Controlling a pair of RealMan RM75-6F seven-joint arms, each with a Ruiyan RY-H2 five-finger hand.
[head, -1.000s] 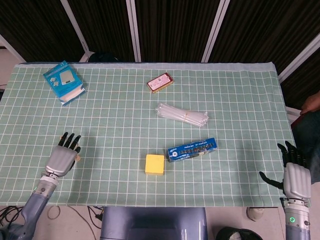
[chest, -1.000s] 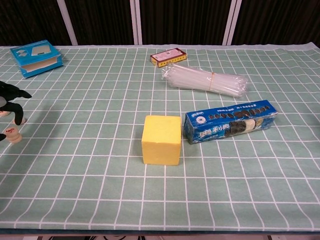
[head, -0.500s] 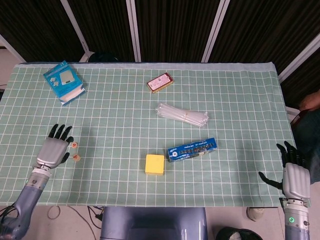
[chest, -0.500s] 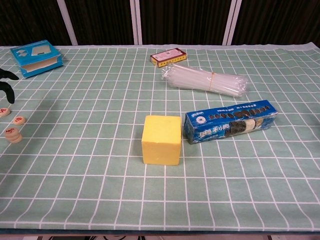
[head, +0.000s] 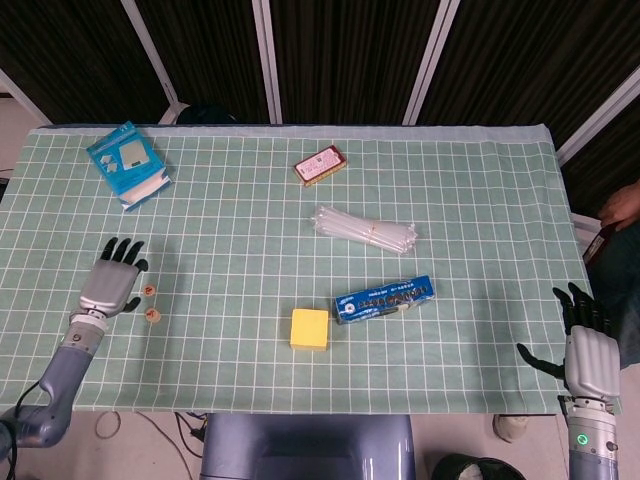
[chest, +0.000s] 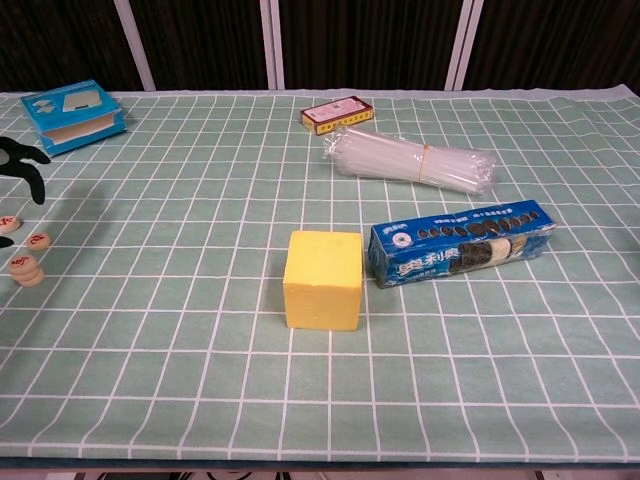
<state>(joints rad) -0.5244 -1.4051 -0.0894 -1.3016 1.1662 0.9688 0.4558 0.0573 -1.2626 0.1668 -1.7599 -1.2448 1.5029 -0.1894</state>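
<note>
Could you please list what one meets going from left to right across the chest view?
Wooden discs → blue box → yellow block → red box → straws → cookie pack.

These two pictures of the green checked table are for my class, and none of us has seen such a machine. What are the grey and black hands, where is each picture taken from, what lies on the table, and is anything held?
The hands belong to a robot with two arms, steered by a person. One picture looks down from its head, the other looks forward from its chest.

The left hand hovers with fingers spread, holding nothing, beside a few small round wooden pieces. The right hand rests open at the table's far right edge, also empty.

On the checked tablecloth lie a yellow block, a blue biscuit packet touching or nearly touching it, a clear bundle of straws, a small red box and an opened blue box.
</note>
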